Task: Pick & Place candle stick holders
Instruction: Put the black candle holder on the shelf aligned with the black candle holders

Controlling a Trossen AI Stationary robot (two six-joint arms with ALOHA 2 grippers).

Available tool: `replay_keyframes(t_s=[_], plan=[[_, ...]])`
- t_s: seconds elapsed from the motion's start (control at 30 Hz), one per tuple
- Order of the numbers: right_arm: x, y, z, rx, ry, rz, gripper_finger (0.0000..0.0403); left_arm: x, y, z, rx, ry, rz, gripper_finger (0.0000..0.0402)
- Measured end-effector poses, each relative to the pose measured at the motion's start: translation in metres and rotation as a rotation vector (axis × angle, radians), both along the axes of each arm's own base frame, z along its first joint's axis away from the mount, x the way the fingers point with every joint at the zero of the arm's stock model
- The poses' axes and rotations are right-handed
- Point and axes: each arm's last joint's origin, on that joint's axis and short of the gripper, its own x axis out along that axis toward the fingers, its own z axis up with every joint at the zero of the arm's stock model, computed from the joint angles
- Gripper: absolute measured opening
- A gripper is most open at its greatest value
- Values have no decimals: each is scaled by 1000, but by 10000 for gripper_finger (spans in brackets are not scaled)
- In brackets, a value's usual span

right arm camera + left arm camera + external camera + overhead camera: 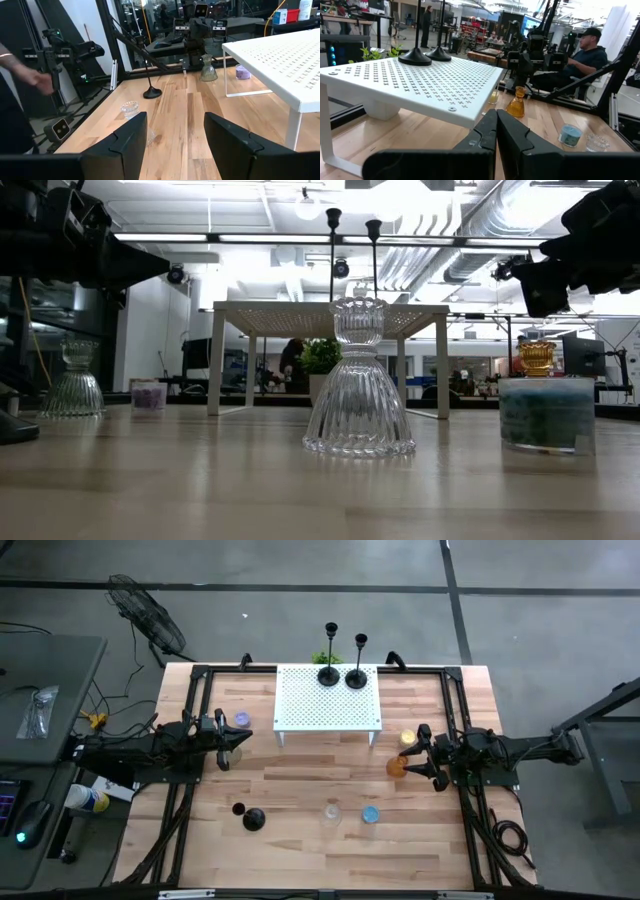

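Note:
Two tall black candlesticks (329, 675) (357, 677) stand by their round bases on the white perforated stand (300, 710). A third (252, 818) stands upright on the table at the near left. A clear ribbed holder (72, 385) and a purple cup (242, 719) stand by my left gripper (232, 750), which is shut, empty and raised; its fingers show closed in the left wrist view (496, 125). My right gripper (412, 755) is open and raised (175, 135), just right of an orange holder (398, 766) and a yellow one (408, 738). A clear holder (332, 812) and a blue cup (370, 814) stand near the front.
The white stand's legs (295, 132) rest on the table at the far middle. Black frame rails (190, 730) run along the left and right table sides. A person (580, 55) sits beyond the right edge; a hand (30, 80) shows off the near side.

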Motion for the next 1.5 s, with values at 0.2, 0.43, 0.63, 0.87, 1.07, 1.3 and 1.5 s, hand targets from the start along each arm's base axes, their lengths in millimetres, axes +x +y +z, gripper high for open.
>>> replay_keyframes(t_s=[0.2,0.43,0.63,0.87,1.07,1.3,1.5], plan=[[0,0,0,0,-1,0,191,0,0,0,0,0,0,3],[0,0,0,0,-1,1,191,0,0,0,0,-5,0,3],[0,0,0,0,-1,1,191,0,-1,0,-5,-4,-24,3],[0,0,0,0,-1,1,191,1,-3,0,-72,-15,-117,3],[0,0,0,0,-1,1,191,0,-6,3,-66,-18,-220,3],[0,0,0,0,-1,1,191,-6,-7,23,-35,-18,-252,21],[0,0,0,0,0,1,191,-9,-11,27,-89,22,-382,119]])
